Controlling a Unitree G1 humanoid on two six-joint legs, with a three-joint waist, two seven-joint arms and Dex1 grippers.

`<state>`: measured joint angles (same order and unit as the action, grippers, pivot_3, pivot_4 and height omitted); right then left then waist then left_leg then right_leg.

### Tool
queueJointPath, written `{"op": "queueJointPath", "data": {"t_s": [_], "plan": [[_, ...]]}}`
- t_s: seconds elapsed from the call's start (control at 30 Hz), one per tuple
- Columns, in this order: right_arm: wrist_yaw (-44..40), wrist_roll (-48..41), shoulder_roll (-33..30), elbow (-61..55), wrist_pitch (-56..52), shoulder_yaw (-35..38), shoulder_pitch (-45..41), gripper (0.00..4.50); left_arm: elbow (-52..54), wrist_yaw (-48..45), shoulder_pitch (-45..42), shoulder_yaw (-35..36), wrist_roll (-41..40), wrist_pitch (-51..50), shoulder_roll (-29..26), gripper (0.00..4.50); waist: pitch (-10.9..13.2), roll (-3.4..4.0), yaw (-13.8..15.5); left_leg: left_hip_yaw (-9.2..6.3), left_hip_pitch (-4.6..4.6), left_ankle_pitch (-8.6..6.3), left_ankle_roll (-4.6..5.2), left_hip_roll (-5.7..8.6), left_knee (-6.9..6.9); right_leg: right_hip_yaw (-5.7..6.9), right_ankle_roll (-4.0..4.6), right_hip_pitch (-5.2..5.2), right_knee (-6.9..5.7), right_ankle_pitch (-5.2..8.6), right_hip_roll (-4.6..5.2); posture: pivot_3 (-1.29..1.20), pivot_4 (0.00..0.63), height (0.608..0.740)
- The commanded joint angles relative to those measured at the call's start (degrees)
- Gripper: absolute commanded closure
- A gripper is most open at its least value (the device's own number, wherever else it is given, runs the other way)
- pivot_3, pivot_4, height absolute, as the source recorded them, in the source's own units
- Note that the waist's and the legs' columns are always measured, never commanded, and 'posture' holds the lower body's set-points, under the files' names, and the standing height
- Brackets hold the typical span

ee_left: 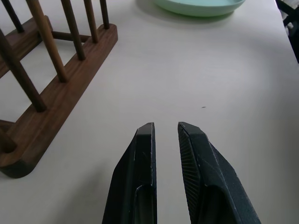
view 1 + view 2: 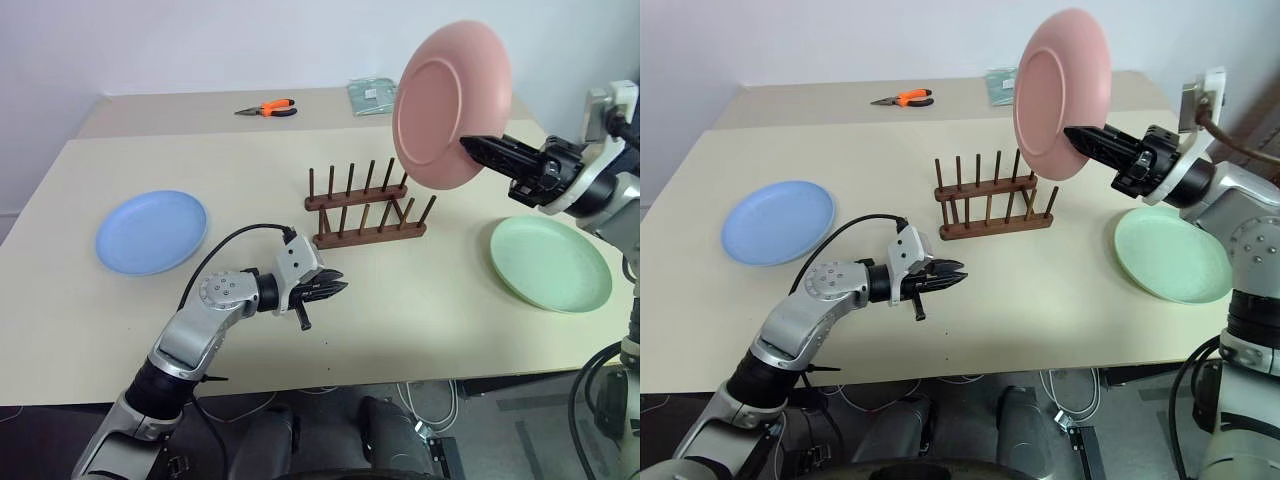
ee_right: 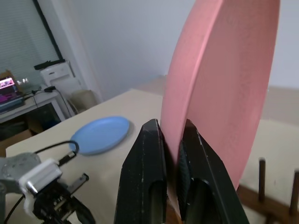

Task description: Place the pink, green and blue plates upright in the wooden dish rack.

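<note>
No readable writing shows on anything. From the head views, the right gripper (image 2: 478,148) has its jaws clenched on the rim of the salmon pink plate (image 2: 450,100), held upright in the air above the wooden dish rack (image 2: 365,208) at mid-counter (image 2: 400,320). The green plate (image 2: 550,262) lies flat near the right edge, the blue plate (image 2: 151,231) near the left edge. In the left wrist view, the left gripper (image 1: 164,133) has its jaws nearly closed, empty, beside the rack. In the right wrist view, black fingers (image 3: 149,154) pinch the matte pink rim.

Orange pliers (image 2: 268,108) on beige table (image 2: 400,290)
</note>
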<state>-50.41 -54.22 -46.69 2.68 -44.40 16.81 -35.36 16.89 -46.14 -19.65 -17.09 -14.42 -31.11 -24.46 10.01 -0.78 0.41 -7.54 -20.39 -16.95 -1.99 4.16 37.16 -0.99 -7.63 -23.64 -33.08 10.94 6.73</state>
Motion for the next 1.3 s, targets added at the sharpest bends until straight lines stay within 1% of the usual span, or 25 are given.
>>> {"op": "queueJointPath", "data": {"t_s": [0.03, 0.13, 0.27, 0.37, 0.4, 0.53, 0.63, 0.7, 0.77, 0.8, 0.9, 0.97, 1.07, 1.17, 1.23, 1.27, 1.3], "plan": [[-2.8, 1.7, 0.1, 3.2, 0.9, -0.2, -3.3, 4.47, 2.8, 0.1, 0.4, 1.1, -1.2, -0.4, -0.4, 3.76, 0.0, 0.0, 0.0, 0.0, 0.0, 0.0, 0.0, 0.0, 0.0, 0.0, 0.0, 0.0, 0.0, 0.0, 0.0, 0.0, 0.15, 0.74], [-4.6, 3.4, 0.8, 7.3, 0.5, -1.4, -4.8, 4.47, 2.9, 0.2, 0.6, 1.1, -1.1, -0.4, -0.6, 3.76, 0.0, 0.0, 0.1, 0.01, -0.01, 0.0, 0.0, 0.01, 0.01, -0.02, -0.01, 0.01, 0.01, 0.0, 0.0, 0.0, 0.15, 0.74], [-3.6, 7.5, 2.2, 13.2, 0.7, -3.5, -8.0, 4.47, 2.8, 0.5, 0.6, 0.7, -0.8, -0.5, -0.2, 3.76, 0.0, 0.0, 0.1, 0.01, -0.01, 0.0, 0.0, 0.01, 0.02, -0.02, -0.02, 0.01, 0.01, -0.02, 0.0, 0.0, 0.15, 0.74], [-1.0, 11.1, 3.6, 15.2, 2.9, -3.7, -10.2, 3.37, 2.6, 0.6, 0.5, 0.5, -0.6, -0.4, -0.1, 3.76, 0.0, 0.01, 0.0, 0.02, 0.0, 0.0, 0.0, 0.02, 0.02, -0.02, 0.0, 0.0, 0.01, -0.07, 0.0, 0.0, 0.15, 0.74], [0.3, 12.3, 4.1, 15.4, 3.8, -3.5, -10.7, 2.94, 2.6, 0.6, 0.5, 0.5, -0.6, -0.4, -0.1, 3.76, 0.0, 0.01, 0.0, 0.02, -0.01, 0.0, 0.0, 0.02, 0.0, -0.02, -0.06, -0.01, 0.0, -0.11, 0.0, 0.0, 0.15, 0.74], [4.4, 15.1, 4.0, 11.6, 7.2, -0.9, -9.7, 0.91, 2.8, 0.7, 0.8, 0.4, -0.6, -0.4, 0.0, 3.76, 0.0, 0.01, 0.0, 0.01, -0.03, 0.0, -0.01, 0.02, -0.01, -0.02, -0.1, -0.04, 0.0, -0.13, 0.0, 0.0, 0.15, 0.74], [4.6, 14.6, 1.9, 6.9, 8.1, 2.6, -6.4, 0.91, 3.1, 0.9, 1.2, 0.2, -0.5, -0.4, 0.0, 3.76, 0.0, 0.01, 0.4, -0.02, -0.06, 0.0, -0.01, 0.03, 0.0, -0.02, -0.12, -0.03, 0.02, -0.12, 0.0, 0.0, 0.15, 0.74], [4.4, 15.9, -3.1, 1.9, 7.6, 8.0, 1.0, 0.91, 2.9, 1.1, 1.4, 0.3, -0.4, -0.3, 0.0, 3.76, 0.0, 0.01, 0.9, -0.08, -0.09, 0.0, -0.01, 0.05, 0.0, -0.01, -0.16, 0.0, 0.04, -0.09, 0.01, 0.0, 0.15, 0.74], [2.3, 16.2, -6.7, -2.7, 6.9, 11.4, 9.4, 0.44, 2.8, 1.0, 1.5, 0.3, -0.3, -0.1, -0.1, 3.76, 0.0, 0.01, 1.8, -0.16, -0.12, -0.02, 0.03, 0.12, 0.0, 0.02, -0.26, 0.07, 0.09, -0.02, 0.05, 0.0, 0.15, 0.74], [1.2, 15.7, -7.7, -4.2, 6.2, 12.1, 12.6, 0.1, 2.8, 0.9, 1.6, 0.2, -0.4, -0.1, -0.2, 3.76, 0.0, 0.01, 1.7, -0.11, -0.11, -0.05, 0.07, 0.13, 0.0, -0.01, -0.27, 0.07, 0.1, -0.01, 0.05, 0.0, 0.15, 0.74], [-0.5, 20.4, -9.8, -12.2, 7.2, 11.2, 28.2, 0.05, 1.9, -0.1, 1.2, -0.4, -0.2, 0.5, -0.6, 3.76, 0.0, 0.03, 1.4, 0.1, 0.02, -0.07, 0.1, 0.08, 0.0, -0.12, -0.32, 0.09, 0.07, 0.08, 0.05, 0.0, 0.15, 0.74], [1.1, 23.0, -9.7, -15.7, 7.3, 9.8, 34.1, 0.05, 1.2, -0.7, 0.8, -0.9, 0.0, 0.9, -0.5, 3.76, 0.0, 0.06, 1.0, 0.1, 0.02, -0.07, 0.09, 0.01, 0.01, -0.1, -0.32, 0.15, 0.01, 0.22, 0.01, 0.0, 0.15, 0.74], [6.3, 28.8, -8.0, -17.9, 7.3, 4.4, 38.9, 0.05, -0.1, -1.4, -0.5, -1.4, 0.2, 1.4, 0.1, 3.76, 0.0, 0.13, -0.1, 0.3, -0.01, -0.08, 0.08, -0.01, 0.05, -0.16, -0.24, 0.25, 0.0, 0.23, 0.05, 0.0, 0.15, 0.74], [11.1, 36.3, -7.7, -15.7, 9.8, -1.1, 39.4, 0.05, -0.5, -1.8, -1.1, -1.6, -0.1, 1.6, 0.5, 3.76, 0.0, 0.12, -0.4, 0.39, -0.01, -0.08, 0.08, -0.06, 0.06, -0.15, -0.23, 0.26, 0.02, 0.24, 0.06, 0.0, 0.15, 0.74], [13.7, 39.5, -7.0, -12.8, 10.8, -2.9, 38.2, 0.57, -0.3, -2.2, -1.2, -1.8, -0.3, 1.5, 0.5, 3.76, 0.0, 0.11, -0.3, 0.36, 0.03, -0.08, 0.08, -0.05, 0.05, -0.16, -0.24, 0.18, 0.02, 0.22, 0.07, 0.0, 0.15, 0.74], [14.7, 41.0, -6.7, -11.3, 11.9, -3.6, 37.4, 0.9, -0.1, -2.3, -1.1, -1.8, -0.5, 1.4, 0.4, 3.76, 0.0, 0.11, -0.1, 0.34, 0.05, -0.07, 0.09, -0.04, 0.06, -0.16, -0.24, 0.11, 0.03, 0.22, 0.07, 0.0, 0.15, 0.74], [15.4, 42.1, -6.6, -10.3, 12.7, -4.0, 36.8, 1.34, 0.1, -2.5, -1.1, -1.6, -0.7, 1.3, 0.4, 3.76, 0.0, 0.11, -0.1, 0.33, 0.01, -0.07, 0.09, -0.02, 0.06, -0.19, -0.24, 0.02, 0.03, 0.19, 0.08, 0.0, 0.15, 0.74]]}}
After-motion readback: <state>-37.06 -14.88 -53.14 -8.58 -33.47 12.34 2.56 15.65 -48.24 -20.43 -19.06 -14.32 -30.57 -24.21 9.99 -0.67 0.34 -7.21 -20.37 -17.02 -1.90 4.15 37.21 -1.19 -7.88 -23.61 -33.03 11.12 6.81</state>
